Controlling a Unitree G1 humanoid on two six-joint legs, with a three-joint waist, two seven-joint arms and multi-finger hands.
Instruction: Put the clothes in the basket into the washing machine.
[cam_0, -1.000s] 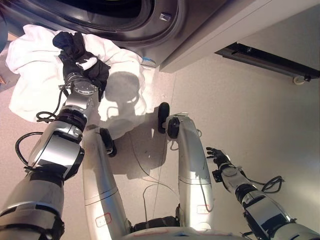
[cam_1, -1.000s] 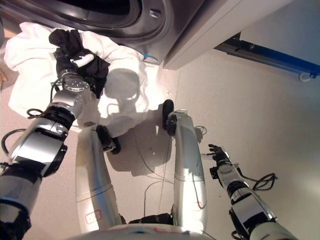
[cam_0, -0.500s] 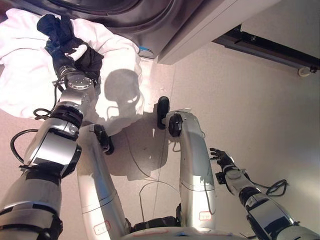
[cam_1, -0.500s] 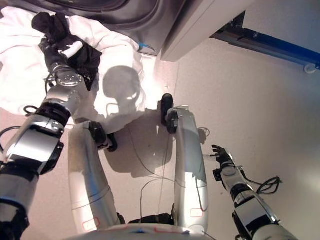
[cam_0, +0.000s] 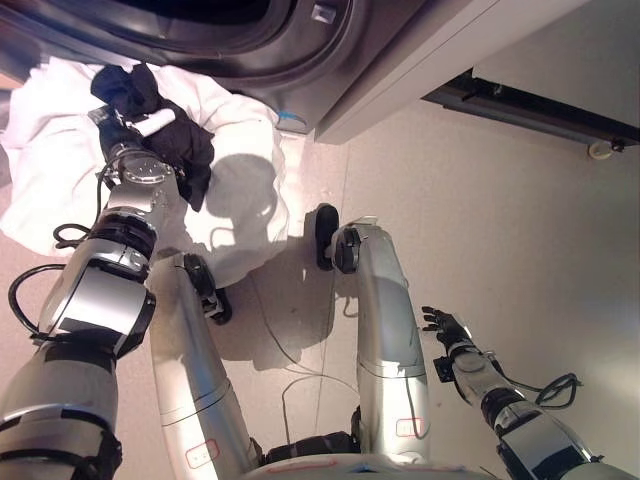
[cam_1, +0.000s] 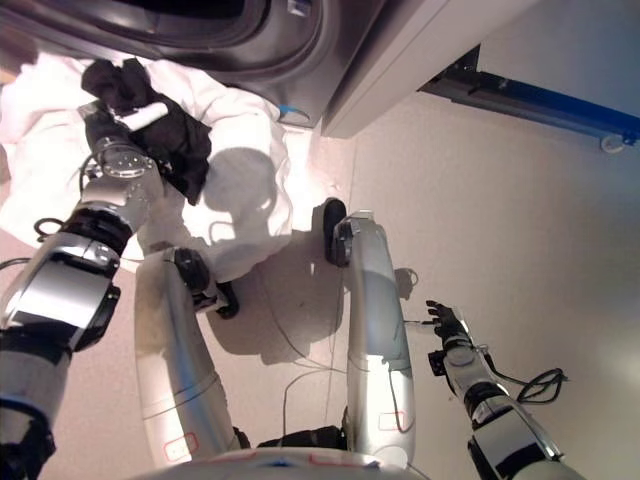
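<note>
My left hand (cam_0: 135, 128) is at the upper left, its fingers curled round a black garment (cam_0: 172, 141) that bunches above and beside it. Under it lies a big white cloth (cam_0: 245, 200) spread over the floor in front of the washing machine (cam_0: 220, 40). The machine's dark round door opening fills the top left. My right hand (cam_0: 445, 327) hangs low at the lower right, fingers spread and holding nothing. No basket shows in either view.
A pale cabinet side (cam_0: 420, 50) stands right of the machine, with a dark plinth strip (cam_0: 530, 110) along the floor beyond it. A small white caster (cam_0: 600, 150) sits at the far right. Beige floor (cam_0: 500, 230) stretches to the right.
The camera has shifted, so the whole scene slid a little. My left hand still holds the black garment over the white cloth. The right hand sits slightly lower.
</note>
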